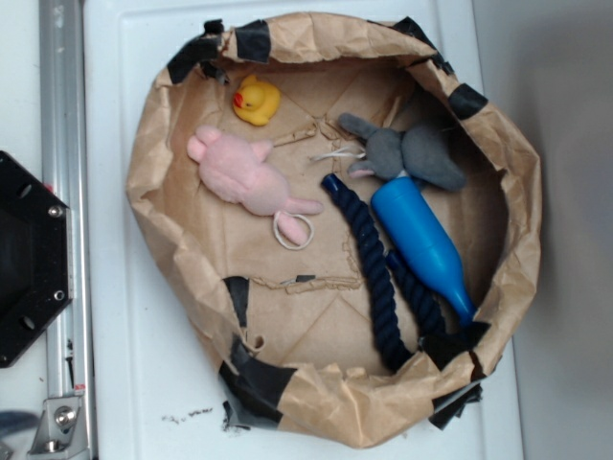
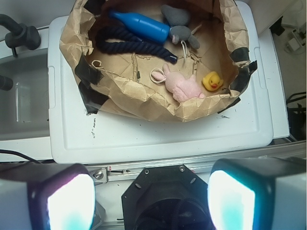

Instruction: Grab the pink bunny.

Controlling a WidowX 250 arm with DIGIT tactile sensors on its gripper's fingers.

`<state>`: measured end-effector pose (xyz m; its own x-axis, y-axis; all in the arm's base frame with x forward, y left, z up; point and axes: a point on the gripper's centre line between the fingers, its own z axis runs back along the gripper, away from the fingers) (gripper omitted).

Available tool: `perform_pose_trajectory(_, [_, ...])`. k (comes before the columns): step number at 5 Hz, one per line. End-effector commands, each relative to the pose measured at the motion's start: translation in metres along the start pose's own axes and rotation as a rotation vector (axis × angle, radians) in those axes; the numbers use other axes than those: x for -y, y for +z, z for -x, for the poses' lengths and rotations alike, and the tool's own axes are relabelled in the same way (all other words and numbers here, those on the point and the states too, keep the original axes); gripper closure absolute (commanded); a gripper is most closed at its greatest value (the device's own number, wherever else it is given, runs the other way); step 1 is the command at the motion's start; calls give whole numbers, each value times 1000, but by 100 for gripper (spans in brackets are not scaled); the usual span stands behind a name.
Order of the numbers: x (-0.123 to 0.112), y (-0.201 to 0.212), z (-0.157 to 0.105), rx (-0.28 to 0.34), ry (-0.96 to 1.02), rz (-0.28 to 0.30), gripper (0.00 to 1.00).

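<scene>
The pink bunny [image 1: 247, 175] lies on its side in the left half of a brown paper basket [image 1: 161, 220], its whitish loop [image 1: 293, 230] trailing toward the middle. In the wrist view the pink bunny [image 2: 182, 85] sits near the basket's near wall, far ahead of me. My gripper [image 2: 151, 199] hangs high above the robot base, well short of the basket, open, with nothing between its two wide-apart pads [image 2: 71, 203]. The gripper does not show in the exterior view.
A yellow rubber duck [image 1: 257, 100] sits just beyond the bunny's feet. A grey plush animal [image 1: 412, 153], a blue bottle [image 1: 421, 240] and a dark blue rope [image 1: 369, 264] fill the basket's right half. The basket stands on a white lid [image 2: 158, 134]. The black robot base [image 2: 168, 196] is below me.
</scene>
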<state>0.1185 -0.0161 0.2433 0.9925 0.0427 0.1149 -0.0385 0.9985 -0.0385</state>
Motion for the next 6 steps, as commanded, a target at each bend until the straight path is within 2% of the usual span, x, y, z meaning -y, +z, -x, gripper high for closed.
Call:
perform_pose_trajectory(1, [0, 0, 0, 0, 0, 0, 0])
perform_pose_trajectory(2, [-29, -22, -44, 46, -244, 98, 0])
perform_pose_trajectory(3, [-39, -59, -74, 24, -483, 183, 0])
perform_pose_trajectory(4, [-46, -99, -89, -45, -582, 185, 0])
perform_pose_trajectory(6, [-46, -99, -89, -45, -582, 185, 0])
